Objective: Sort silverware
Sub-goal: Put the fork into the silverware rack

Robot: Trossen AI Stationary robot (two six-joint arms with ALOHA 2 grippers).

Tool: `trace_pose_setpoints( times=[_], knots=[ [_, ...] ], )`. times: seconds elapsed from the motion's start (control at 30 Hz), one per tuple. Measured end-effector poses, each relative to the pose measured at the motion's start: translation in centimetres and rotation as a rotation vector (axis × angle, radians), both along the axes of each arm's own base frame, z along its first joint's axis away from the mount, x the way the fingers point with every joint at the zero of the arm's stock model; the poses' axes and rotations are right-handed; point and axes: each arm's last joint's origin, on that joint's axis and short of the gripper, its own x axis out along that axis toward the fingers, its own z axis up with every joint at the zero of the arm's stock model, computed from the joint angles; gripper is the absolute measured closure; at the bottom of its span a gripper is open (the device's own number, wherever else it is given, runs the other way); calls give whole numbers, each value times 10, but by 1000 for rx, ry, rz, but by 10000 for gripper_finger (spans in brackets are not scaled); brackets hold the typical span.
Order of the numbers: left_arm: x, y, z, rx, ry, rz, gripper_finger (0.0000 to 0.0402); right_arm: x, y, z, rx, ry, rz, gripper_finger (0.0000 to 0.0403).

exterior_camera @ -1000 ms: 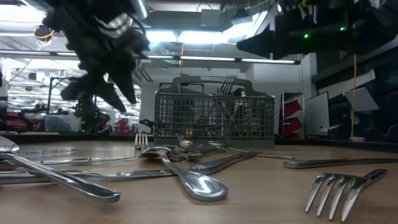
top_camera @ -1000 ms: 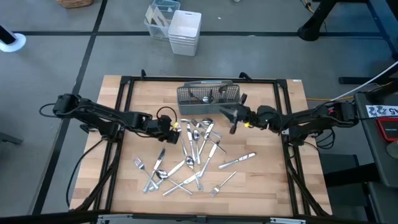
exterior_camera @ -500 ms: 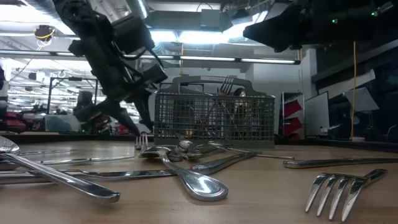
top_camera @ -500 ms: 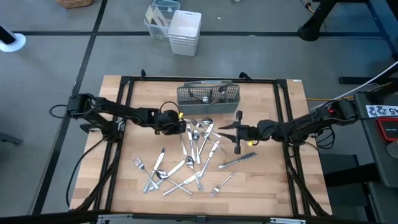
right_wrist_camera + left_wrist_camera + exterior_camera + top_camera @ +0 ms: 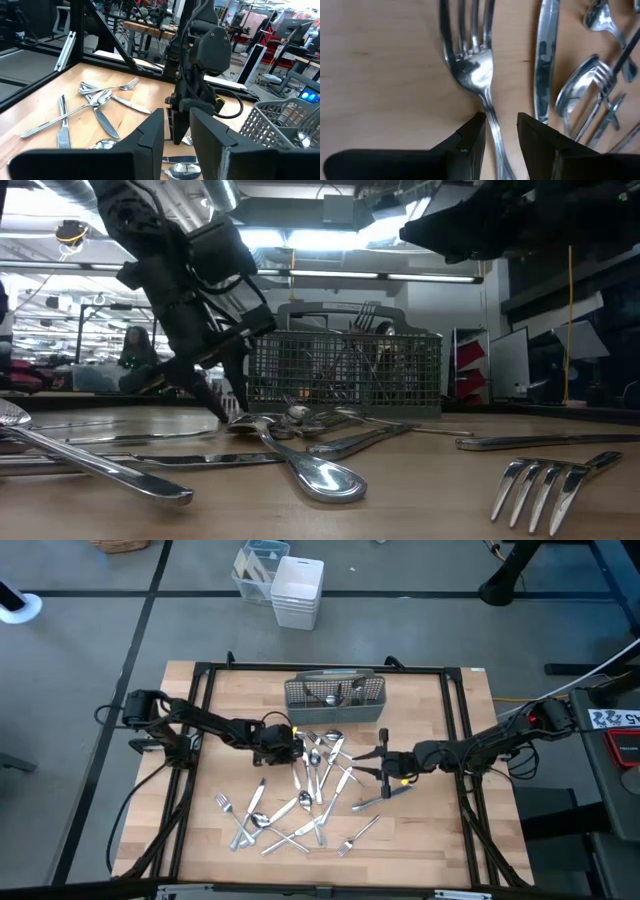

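- Landmark: grey mesh caddy (image 5: 335,698), standing at the far-middle of the wooden table (image 5: 430,830). A few pieces stand upright in it already.
- Silverware (image 5: 312,775): loose heap of forks, spoons and knives lying flat on the table, starting just in front of the caddy and spreading toward the near edge; some handles cross one another. One knife (image 5: 381,798) lies apart, in front of the caddy and toward the right arm's side.
- Left gripper (image 5: 283,743): low over the heap's edge nearest the caddy, on the left arm's side. In the left wrist view its fingers (image 5: 470,142) stand parted with a fork (image 5: 472,70) between them, astride the neck just behind the tines. Jaws not closed on it; nothing held.
- Right gripper (image 5: 382,766): in front of the caddy on the right arm's side, well above the lone knife. Fingers (image 5: 149,136) slightly parted, nothing between them.
- Handling, judged: pieces look stiff, light, polished and so slippery; lying flat, they give little height to pinch. Best hold is probably across the narrow neck or handle, jaws square to it, fingertips down on the wood.
- Risk, judged: a grip near the tines could let the fork pivot or slide out; crossed handles may drag neighbours along when lifted.
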Motion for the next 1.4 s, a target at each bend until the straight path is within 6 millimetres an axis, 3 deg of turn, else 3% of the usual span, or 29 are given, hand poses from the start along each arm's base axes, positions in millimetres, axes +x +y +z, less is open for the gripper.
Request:
trace_pose_setpoints(
  times=[0.3,0.63,0.73,1.03,1.27,1.4],
  knots=[
    [-3,9,-4,-12,47,23,303,-1,0,-7,-16,68,0,306],
    [-4,9,-14,-3,92,-70,388,-1,0,-7,-16,73,0,306],
    [-4,9,-11,18,77,-99,393,-1,0,-7,-16,73,0,306],
    [-9,9,15,116,-7,-195,398,-1,0,-7,-16,73,0,306],
    [-15,1,52,160,-170,-256,401,-1,-2,-7,10,71,-58,306],
    [-13,-9,77,223,-350,-313,401,-1,-4,-7,10,69,-126,306]
  ],
)
